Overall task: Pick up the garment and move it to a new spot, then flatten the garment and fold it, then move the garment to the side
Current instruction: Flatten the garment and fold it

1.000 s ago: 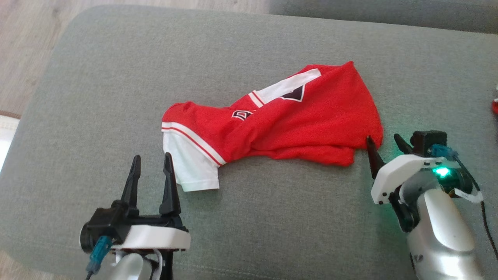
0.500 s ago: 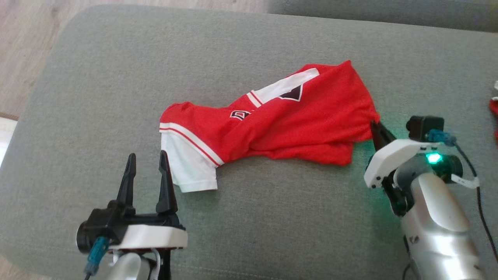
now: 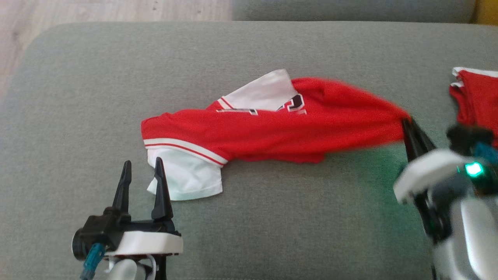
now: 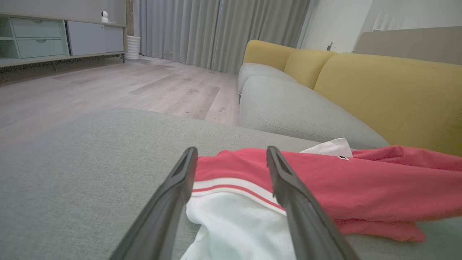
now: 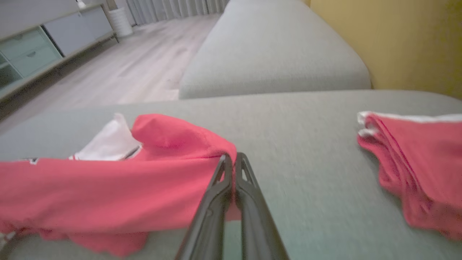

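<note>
The right gripper (image 5: pixel 232 157) has its jaws closed on the red edge of the garment (image 3: pixel 272 132) at its right end. The cloth pinched between them is hidden by the fingers, so how much is caught is hard to say. In the head view this gripper (image 3: pixel 406 122) and the cloth next to it are blurred, and the arm is cut off at the frame edge. The garment stretches from the grip leftward across the middle of the grey cushion (image 3: pixel 272 225), bunched, with its print mostly folded under and unreadable. Whether the held end clears the cushion is unclear.

The left gripper (image 3: pixel 142 162) has its jaws open and holds nothing. Its tips stand just beside the white sleeve (image 3: pixel 186 182); contact cannot be told. In the left wrist view the sleeve runs out of frame below the fingers.

A second red garment (image 3: pixel 474 97) lies well apart at the right, cut off by the frame.
</note>
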Robot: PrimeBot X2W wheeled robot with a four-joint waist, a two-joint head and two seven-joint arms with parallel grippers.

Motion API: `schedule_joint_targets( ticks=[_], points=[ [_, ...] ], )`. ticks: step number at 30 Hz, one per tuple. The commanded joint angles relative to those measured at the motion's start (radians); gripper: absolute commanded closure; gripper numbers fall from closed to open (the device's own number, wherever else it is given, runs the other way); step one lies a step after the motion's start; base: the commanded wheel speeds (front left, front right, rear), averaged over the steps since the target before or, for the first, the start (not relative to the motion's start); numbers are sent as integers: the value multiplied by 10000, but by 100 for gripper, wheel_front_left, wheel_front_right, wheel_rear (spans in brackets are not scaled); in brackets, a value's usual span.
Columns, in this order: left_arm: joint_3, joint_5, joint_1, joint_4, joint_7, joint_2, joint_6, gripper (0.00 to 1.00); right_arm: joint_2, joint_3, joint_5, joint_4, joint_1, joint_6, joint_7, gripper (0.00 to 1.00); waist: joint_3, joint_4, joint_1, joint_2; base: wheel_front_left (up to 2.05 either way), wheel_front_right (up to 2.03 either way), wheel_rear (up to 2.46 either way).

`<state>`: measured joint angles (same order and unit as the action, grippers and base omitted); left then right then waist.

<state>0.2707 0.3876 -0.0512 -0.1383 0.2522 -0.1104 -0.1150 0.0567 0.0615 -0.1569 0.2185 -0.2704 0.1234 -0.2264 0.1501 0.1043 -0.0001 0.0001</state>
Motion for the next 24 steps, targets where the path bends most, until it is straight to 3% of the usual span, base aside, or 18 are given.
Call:
schedule_joint_targets(
  ticks=[1, 5, 10, 11, 13, 24],
  points=[
    [-399, -111, -125, 297, 95, 34, 33, 0, 113, -43, 141, -1215, 631, 73, -477, 100, 84, -172, 1, -1, 0, 0, 0],
    [-422, -183, -199, 276, 95, 85, 111, 0, 33, 315, 154, -2312, 1957, 73, -1073, 100, 193, -309, 1, -1, 0, 0, 0],
    [-482, -248, -242, 249, 95, 108, 163, 0, -41, 418, 154, -2550, 2742, 73, -1123, 100, 242, -418, 1, -1, 0, 0, 0],
    [-499, -266, -244, 239, 95, 107, 171, 0, -50, 408, 130, -2531, 2843, 73, -1075, 80, 242, -450, 1, -1, 0, 0, 0],
    [-519, -299, -241, 217, 95, 111, 190, 0, -57, 394, 68, -2380, 3007, 73, -994, 0, 219, -498, 1, -1, 0, 0, 0],
    [-523, -389, -32, 121, 95, 167, 288, 0, -63, 765, 187, -2790, 3091, 73, -533, 0, -136, -530, 1, -1, 0, 0, 0]
  ],
)
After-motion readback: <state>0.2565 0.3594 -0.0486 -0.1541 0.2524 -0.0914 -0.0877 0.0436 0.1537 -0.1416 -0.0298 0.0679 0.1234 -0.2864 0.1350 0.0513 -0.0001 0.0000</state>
